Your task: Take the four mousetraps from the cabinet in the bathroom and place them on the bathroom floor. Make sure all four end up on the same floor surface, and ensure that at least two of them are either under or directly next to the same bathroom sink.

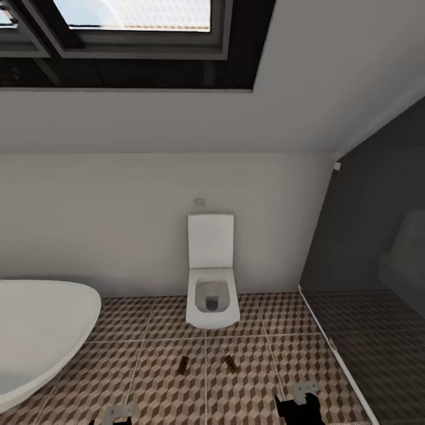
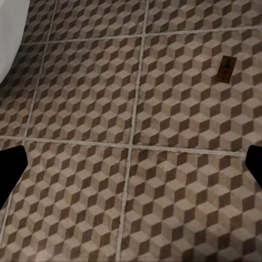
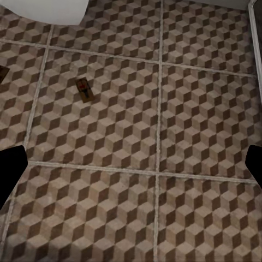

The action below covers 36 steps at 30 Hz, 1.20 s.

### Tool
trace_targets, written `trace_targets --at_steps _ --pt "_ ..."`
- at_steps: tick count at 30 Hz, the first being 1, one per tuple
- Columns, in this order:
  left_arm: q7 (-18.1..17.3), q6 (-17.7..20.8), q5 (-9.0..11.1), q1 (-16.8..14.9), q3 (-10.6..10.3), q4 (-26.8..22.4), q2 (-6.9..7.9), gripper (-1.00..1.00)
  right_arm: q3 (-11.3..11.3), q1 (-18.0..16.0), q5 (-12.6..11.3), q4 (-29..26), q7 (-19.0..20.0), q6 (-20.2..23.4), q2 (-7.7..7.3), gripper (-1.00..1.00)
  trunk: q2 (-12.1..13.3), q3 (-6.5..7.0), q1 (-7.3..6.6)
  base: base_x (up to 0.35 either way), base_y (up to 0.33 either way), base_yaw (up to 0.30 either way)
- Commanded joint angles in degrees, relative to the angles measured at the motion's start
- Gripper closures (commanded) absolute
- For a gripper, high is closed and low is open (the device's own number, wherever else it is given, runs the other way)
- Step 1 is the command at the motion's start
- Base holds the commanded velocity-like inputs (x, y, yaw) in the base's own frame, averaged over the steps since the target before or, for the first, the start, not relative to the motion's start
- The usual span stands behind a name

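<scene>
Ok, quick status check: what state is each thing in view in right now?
Left mousetrap: lying flat on the bathroom floor, in front of the toilet.
Right mousetrap: flat on the same tiles, apart from the first.
Toilet: lid up, bowl open.
Left gripper: open, empty, over bare tiles.
Right gripper: open, empty.
Bathtub: looks empty.

No legible text, label, brand, number or sign appeared on any surface; the mousetraps [image 1: 183,366] on the bathroom floor [image 1: 147,383] bore no readable marking.
</scene>
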Motion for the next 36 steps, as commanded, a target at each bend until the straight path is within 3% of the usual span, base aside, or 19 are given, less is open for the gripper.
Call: trace_targets --at_steps 1,6,9,10,13,18,22,25,32,36 --pt "0.01 0.00 0.01 0.00 0.00 -0.01 0.00 -1.00 0.00 0.02 0.00 0.00 0.00 0.00 -0.01 -1.00 0.00 0.00 0.00 -0.026 0.000 0.000" --pt "0.03 0.45 0.01 0.00 0.00 0.14 0.22 -1.00 -0.07 0.04 0.03 0.02 0.14 0.05 -0.27 -1.00 0.00 0.00 0.00 -0.008 0.000 0.000" --pt "-0.11 4.33 0.01 0.47 0.00 0.22 0.96 -1.00 -0.08 0.01 0.13 0.12 0.10 0.28 -0.41 -1.00 0.00 0.00 0.00 0.000 0.000 0.000" --pt "-0.43 6.85 0.01 1.50 0.00 0.23 1.33 -1.00 -0.12 0.02 0.14 0.18 0.09 0.35 -0.55 -1.00 0.00 0.00 0.00 0.000 0.000 0.000" --pt "-0.79 9.04 0.01 3.56 0.00 0.24 2.58 -1.00 -0.15 0.01 0.15 0.30 0.05 0.52 -0.81 -1.00 0.00 0.00 0.00 0.000 0.000 0.000" --pt "-2.22 10.04 0.01 7.97 0.00 0.24 5.25 -1.00 -0.17 1.64 0.16 0.42 -0.04 1.30 -1.46 -1.00 0.00 0.00 0.00 0.000 0.000 0.000" --pt "-4.66 10.25 0.01 10.24 0.00 0.24 5.97 -1.00 -0.17 4.47 0.16 0.46 -0.11 1.62 -1.63 -1.00 0.00 0.00 0.00 0.000 0.000 0.000" --pt "-6.59 10.49 0.01 11.22 0.00 0.24 6.05 -1.00 -0.17 7.33 0.16 0.47 -0.08 3.00 -1.66 -1.00 0.00 0.00 0.00 0.000 0.000 0.000" --pt "-7.72 12.07 0.01 11.92 0.00 0.14 5.40 -1.00 -0.14 12.63 0.14 0.46 0.56 11.91 -1.56 -1.00 0.00 0.00 0.00 0.000 0.000 0.000" --pt "-7.69 12.74 0.01 12.01 0.00 0.08 4.63 -1.00 -0.16 14.65 0.05 0.48 0.67 12.76 -1.63 -1.00 0.00 0.00 0.00 0.000 0.000 0.000"
